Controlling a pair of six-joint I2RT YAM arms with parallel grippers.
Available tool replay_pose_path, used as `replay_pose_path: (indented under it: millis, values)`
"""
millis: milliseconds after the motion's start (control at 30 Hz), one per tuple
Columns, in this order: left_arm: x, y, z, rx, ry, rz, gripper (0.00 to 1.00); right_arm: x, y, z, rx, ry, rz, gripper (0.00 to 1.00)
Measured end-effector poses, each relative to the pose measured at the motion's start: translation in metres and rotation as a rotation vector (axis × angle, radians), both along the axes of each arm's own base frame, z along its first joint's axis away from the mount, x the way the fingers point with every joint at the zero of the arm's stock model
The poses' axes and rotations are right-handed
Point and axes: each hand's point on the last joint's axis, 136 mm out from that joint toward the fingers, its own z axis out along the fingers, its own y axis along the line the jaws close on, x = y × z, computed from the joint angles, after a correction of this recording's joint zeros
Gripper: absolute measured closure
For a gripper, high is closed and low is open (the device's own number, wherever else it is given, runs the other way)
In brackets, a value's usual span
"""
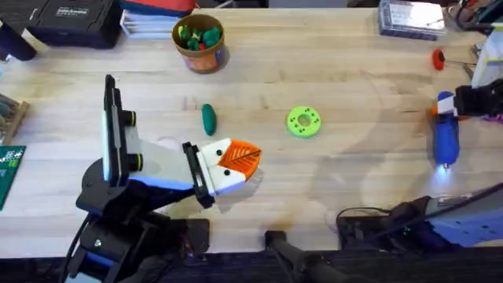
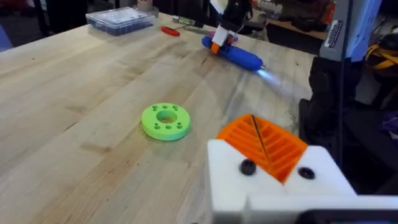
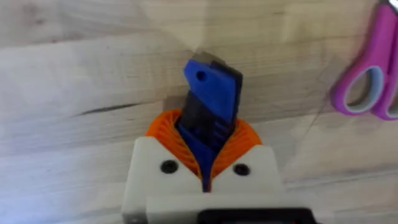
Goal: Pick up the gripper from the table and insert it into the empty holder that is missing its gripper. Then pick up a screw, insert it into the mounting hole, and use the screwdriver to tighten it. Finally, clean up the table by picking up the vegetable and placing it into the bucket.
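Note:
My left gripper (image 1: 248,157) hovers low over the table (image 1: 354,181), its white fingers and orange ribbed pads (image 2: 273,149) pressed together with nothing between them; two dark screw heads sit in its white blocks. The dark green vegetable (image 1: 208,119) lies just beyond it. At the far right, my right gripper (image 1: 456,102) is shut on the rear end of the blue screwdriver (image 1: 446,137), which lies on the wood with its lit tip toward the front edge. The right wrist view shows the orange pads (image 3: 168,134) clamping the screwdriver (image 3: 211,93). The bucket (image 1: 200,49) stands at the back. A loose gripper piece is out of view.
A bright green ring (image 1: 303,122) with holes lies mid-table. A red-handled tool (image 1: 438,57) and a clear parts box (image 1: 409,17) are at the back right, pink scissors (image 3: 373,74) near the right gripper. A black case (image 1: 75,20) and a green circuit board (image 1: 9,169) sit on the left.

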Motion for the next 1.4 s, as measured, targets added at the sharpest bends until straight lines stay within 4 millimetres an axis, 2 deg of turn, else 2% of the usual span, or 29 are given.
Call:
replay_pose_path:
  millis: [67, 133, 300, 433, 600, 733, 833, 933, 1200, 1400]
  values:
    - [0.000, 0.000, 0.000, 0.000, 0.000, 0.000, 0.996, 0.005, 0.000, 0.011, -0.017, -0.038, -0.032, 0.976]
    - [0.000, 0.000, 0.000, 0.000, 0.000, 0.000, 0.996, 0.014, 0.002, 0.032, -0.030, -0.109, -0.058, 0.976]
    - [0.000, 0.000, 0.000, 0.000, 0.000, 0.000, 0.996, 0.038, 0.024, 0.111, -0.042, -0.375, -0.094, 0.976]
    - [0.000, 0.000, 0.000, 0.000, 0.000, 0.000, 0.996, 0.043, 0.051, 0.159, -0.036, -0.511, -0.094, 0.976]
    - [0.000, 0.000, 0.000, 0.000, 0.000, 0.000, 0.996, 0.046, 0.087, 0.200, -0.010, -0.641, -0.046, 0.976]
    - [0.000, 0.000, 0.000, 0.000, 0.000, 0.000, 0.996, 0.038, 0.119, 0.214, 0.016, -0.716, -0.015, 0.976]
    - [0.000, 0.000, 0.000, 0.000, 0.000, 0.000, 0.996, 0.035, 0.148, 0.222, 0.033, -0.792, 0.037, 0.976]
    - [0.000, 0.000, 0.000, 0.000, 0.000, 0.000, 0.996, 0.034, 0.187, 0.239, 0.057, -0.899, 0.136, 0.976]
    - [0.000, 0.000, 0.000, 0.000, 0.000, 0.000, 0.996, 0.022, 0.292, 0.303, 0.187, -1.203, 0.439, 0.976]
    - [0.000, 0.000, 0.000, 0.000, 0.000, 0.000, 0.996, 0.012, 0.360, 0.326, 0.330, -1.314, 0.601, 0.976]
